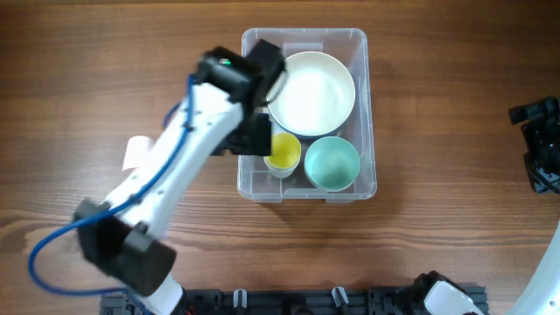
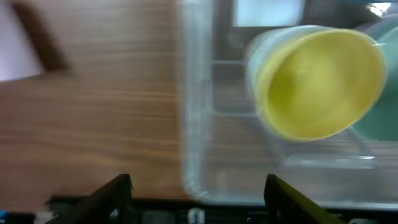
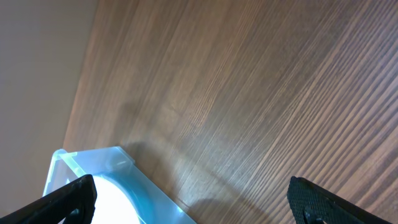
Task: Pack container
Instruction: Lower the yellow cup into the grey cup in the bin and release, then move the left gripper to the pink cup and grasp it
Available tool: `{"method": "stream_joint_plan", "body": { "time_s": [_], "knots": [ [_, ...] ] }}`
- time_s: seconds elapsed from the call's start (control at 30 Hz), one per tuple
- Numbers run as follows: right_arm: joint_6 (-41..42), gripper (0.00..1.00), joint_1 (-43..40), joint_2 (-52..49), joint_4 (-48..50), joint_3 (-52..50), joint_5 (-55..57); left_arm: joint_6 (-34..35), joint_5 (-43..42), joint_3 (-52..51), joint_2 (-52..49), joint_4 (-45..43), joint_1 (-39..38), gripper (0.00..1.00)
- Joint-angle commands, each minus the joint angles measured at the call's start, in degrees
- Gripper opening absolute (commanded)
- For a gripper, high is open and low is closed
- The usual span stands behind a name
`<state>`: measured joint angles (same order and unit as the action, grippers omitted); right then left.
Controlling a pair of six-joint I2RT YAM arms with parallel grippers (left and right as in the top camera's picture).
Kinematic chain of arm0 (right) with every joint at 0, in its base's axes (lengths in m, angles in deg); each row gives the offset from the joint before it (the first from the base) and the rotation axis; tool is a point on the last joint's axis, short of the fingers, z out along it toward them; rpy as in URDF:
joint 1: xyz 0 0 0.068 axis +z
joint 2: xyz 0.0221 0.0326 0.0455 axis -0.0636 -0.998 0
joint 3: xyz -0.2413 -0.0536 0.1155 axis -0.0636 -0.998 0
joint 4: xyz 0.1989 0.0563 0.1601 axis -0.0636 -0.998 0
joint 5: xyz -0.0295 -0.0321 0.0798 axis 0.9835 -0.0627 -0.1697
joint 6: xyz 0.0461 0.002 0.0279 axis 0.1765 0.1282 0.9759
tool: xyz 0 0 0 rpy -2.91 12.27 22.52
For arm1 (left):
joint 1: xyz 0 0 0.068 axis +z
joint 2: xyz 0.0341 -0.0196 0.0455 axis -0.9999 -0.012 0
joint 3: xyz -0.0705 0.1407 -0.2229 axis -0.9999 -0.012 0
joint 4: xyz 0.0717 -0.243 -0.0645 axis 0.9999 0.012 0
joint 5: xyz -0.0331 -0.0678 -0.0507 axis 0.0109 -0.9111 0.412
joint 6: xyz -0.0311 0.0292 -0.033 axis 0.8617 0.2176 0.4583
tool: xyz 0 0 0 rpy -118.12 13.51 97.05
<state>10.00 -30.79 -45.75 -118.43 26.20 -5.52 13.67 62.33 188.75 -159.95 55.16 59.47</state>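
The clear plastic container point(image 1: 367, 105) stands at the table's middle. Inside it are a large white bowl point(image 1: 311, 92), a small yellow cup point(image 1: 284, 153), and a teal bowl point(image 1: 332, 163). My left gripper point(image 1: 254, 136) hovers over the container's left wall, open and empty. In the left wrist view its fingers point(image 2: 199, 196) straddle the container's wall point(image 2: 196, 106), and the yellow cup point(image 2: 317, 84) is ahead. My right gripper point(image 1: 541, 144) is at the far right edge, open and empty. Its view shows a corner of the container point(image 3: 93, 165) far off.
A white paper slip point(image 1: 136, 153) lies on the wood left of the container, partly under the left arm. Bare wooden table surrounds the container. A black rail runs along the front edge point(image 1: 289, 302).
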Motion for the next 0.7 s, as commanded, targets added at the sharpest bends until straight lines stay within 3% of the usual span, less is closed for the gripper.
{"method": "stream_joint_plan", "body": {
  "time_s": [0.0,0.23,0.37,0.57,0.67],
  "knots": [
    [0.39,1.00,-0.15,-0.20,0.17,0.17,-0.50,0.07,3.58,1.31,9.35,4.28,8.83,0.77],
    [0.42,1.00,-0.15,-0.20,0.17,0.17,-0.50,-1.84,4.44,-6.64,18.43,2.78,31.41,0.87],
    [0.39,1.00,-0.15,-0.20,0.17,0.17,-0.50,-4.57,1.03,-20.26,19.67,-6.19,44.02,0.86],
    [0.39,1.00,-0.15,-0.20,0.17,0.17,-0.50,-6.23,-8.72,-39.34,19.67,-21.88,50.88,0.81],
    [0.39,1.00,-0.15,-0.20,0.17,0.17,-0.50,-6.36,-11.06,-47.82,19.65,-35.58,51.49,0.81]
  ]
}}
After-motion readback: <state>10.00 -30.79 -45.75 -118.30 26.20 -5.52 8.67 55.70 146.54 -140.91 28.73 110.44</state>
